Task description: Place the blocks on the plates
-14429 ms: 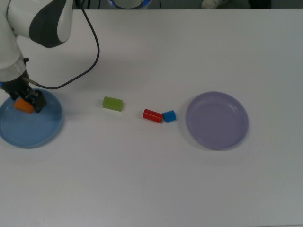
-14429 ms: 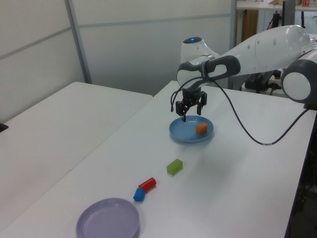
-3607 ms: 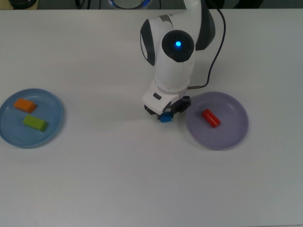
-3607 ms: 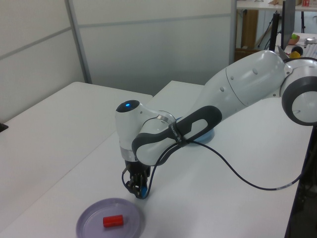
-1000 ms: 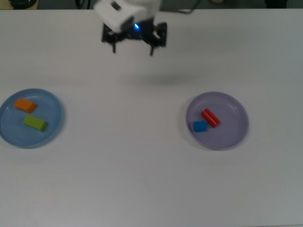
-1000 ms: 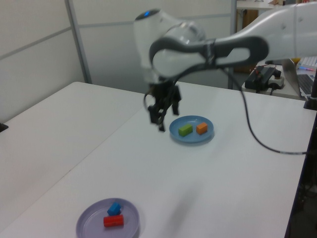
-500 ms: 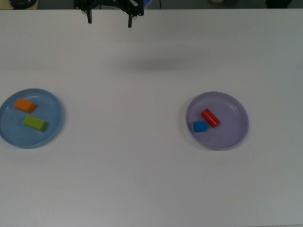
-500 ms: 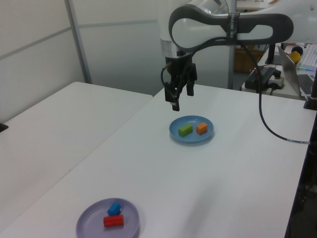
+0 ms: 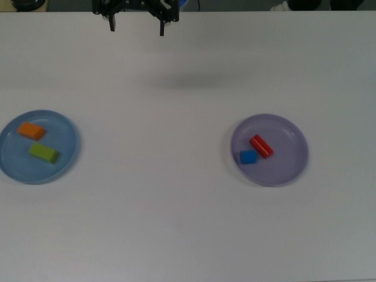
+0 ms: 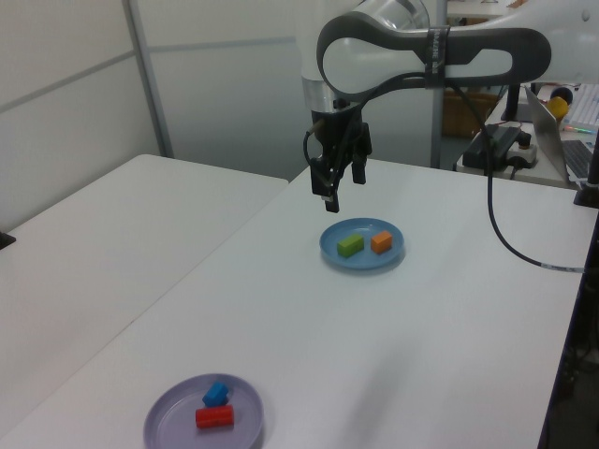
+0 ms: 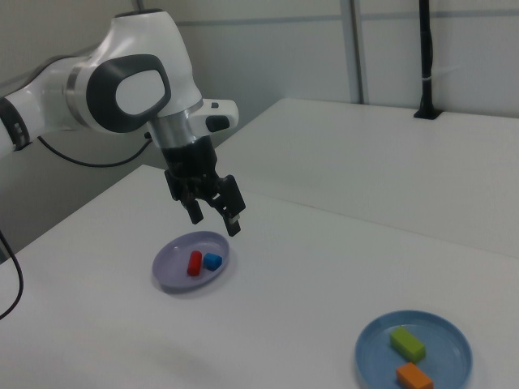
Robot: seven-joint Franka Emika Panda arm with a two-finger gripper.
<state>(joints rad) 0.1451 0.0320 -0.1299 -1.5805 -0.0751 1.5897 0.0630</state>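
Note:
The light blue plate [image 9: 66, 167] at the top view's left holds the orange block [image 9: 30, 130] and the green block [image 9: 43, 153]. On the lavender plate [image 9: 289, 161] at the top view's right lie the red block [image 9: 261, 146] and the blue block [image 9: 248, 157], close together. My gripper [image 9: 136, 29] hangs open and empty high above the table, near the top view's top edge. The left view shows the gripper [image 10: 343, 190] above and behind the blue plate [image 10: 360, 264]. In the right view the gripper [image 11: 216, 223] hovers over the lavender plate [image 11: 172, 273].
A second white table [image 10: 103, 224] stands alongside at the left view's left. A black cable [image 10: 496, 234] trails from the arm. A laptop and other gear [image 10: 505, 140] sit beyond the table's far end.
Since the earliest frames the green, red and blue blocks have come to lie on the plates. The gripper let go of the blue block, rose away, and has held still for the last half second.

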